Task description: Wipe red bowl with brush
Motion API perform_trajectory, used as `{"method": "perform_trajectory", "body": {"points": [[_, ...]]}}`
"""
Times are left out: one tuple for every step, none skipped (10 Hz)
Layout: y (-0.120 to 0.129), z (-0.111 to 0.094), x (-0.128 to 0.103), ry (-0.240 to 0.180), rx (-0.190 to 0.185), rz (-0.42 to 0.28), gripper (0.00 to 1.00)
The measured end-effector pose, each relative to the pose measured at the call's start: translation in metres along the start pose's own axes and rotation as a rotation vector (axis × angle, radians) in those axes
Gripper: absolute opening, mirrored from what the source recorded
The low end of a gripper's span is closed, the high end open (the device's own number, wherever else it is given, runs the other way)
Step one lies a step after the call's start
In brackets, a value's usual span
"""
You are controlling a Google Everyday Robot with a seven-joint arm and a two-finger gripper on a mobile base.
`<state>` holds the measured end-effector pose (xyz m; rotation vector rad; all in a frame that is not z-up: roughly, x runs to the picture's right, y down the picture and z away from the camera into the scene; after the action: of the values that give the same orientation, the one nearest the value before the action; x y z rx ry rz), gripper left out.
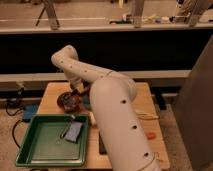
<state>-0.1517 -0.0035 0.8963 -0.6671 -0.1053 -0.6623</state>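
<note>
Across the wooden table, the red bowl sat just view-left of the tool, which hung over its right rim; whether the tool gripped anything could not be told.

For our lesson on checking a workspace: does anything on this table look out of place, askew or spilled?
Nothing is spilled. The red bowl sits upright on the table, with the gripper close beside it. One oddity: the green tray seems to jut past the table's left edge, so it may be poorly supported.
</note>
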Motion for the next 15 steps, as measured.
{"method": "perform_trajectory", "body": {"points": [[0.002, -0.002, 0.006, 0.007, 0.002, 0.020, 0.00], [0.008, -0.004, 0.016, 0.015, 0.002, 0.043, 0.00], [0.016, -0.005, 0.025, 0.025, 0.000, 0.068, 0.00], [0.025, -0.006, 0.034, 0.039, -0.008, 0.093, 0.00], [0.033, -0.007, 0.040, 0.055, -0.018, 0.112, 0.00], [0.041, -0.007, 0.043, 0.071, -0.030, 0.124, 0.00], [0.045, -0.007, 0.043, 0.077, -0.036, 0.126, 0.00], [0.053, -0.009, 0.041, 0.087, -0.046, 0.128, 0.00], [0.058, -0.010, 0.039, 0.088, -0.050, 0.125, 0.00], [0.065, -0.011, 0.035, 0.072, -0.052, 0.116, 0.00], [0.070, -0.012, 0.029, 0.056, -0.052, 0.104, 0.00], [0.071, -0.012, 0.020, 0.029, -0.052, 0.079, 0.00], [0.070, -0.013, 0.011, 0.010, -0.048, 0.058, 0.00], [0.067, -0.013, 0.003, -0.006, -0.046, 0.037, 0.00], [0.064, -0.012, -0.002, -0.014, -0.045, 0.022, 0.00]]}}
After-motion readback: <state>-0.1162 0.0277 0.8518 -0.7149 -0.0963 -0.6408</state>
